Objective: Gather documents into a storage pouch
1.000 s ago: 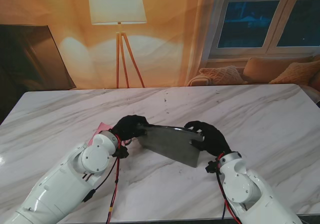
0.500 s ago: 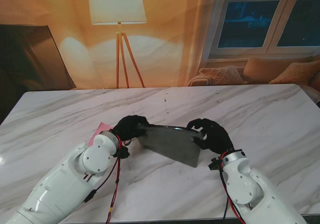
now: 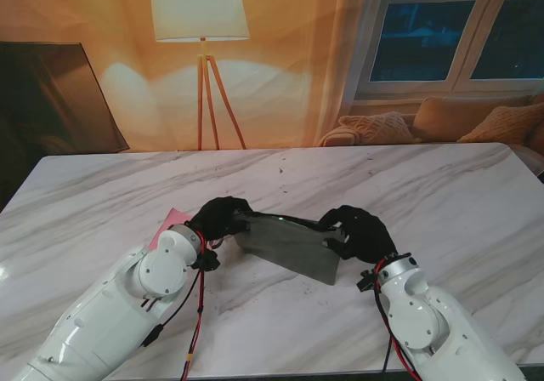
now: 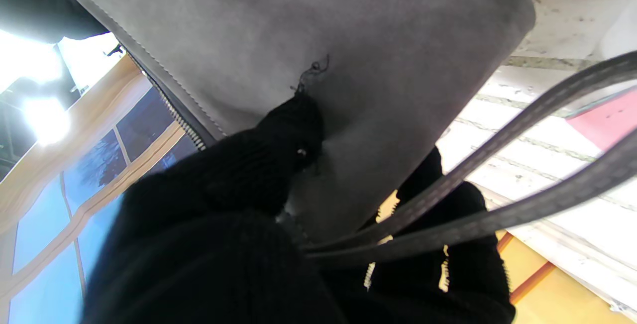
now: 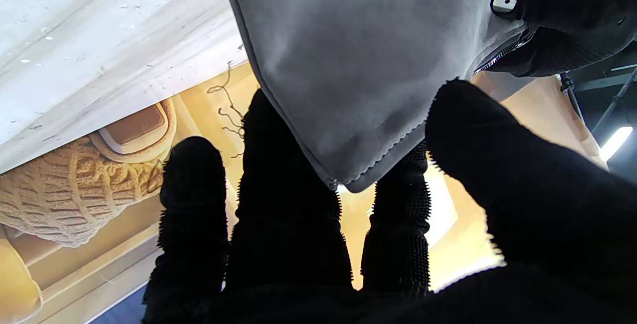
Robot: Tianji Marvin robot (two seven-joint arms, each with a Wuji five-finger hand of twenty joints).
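— So where is the pouch (image 3: 291, 245)?

— Held up off the table (image 3: 442, 194) between your two hands, tilted, its zipper edge (image 4: 171, 110) facing away from you. Your left hand (image 3: 219, 217) is clamped on its left end. Your right hand (image 3: 359, 232) has its fingers (image 5: 288, 204) spread around the right corner, not clearly pinching.

— And the documents?

— A pink sheet (image 3: 170, 224) lies beside your left wrist. I'd close the right thumb and fingers firmly on that corner first, then find the zipper.
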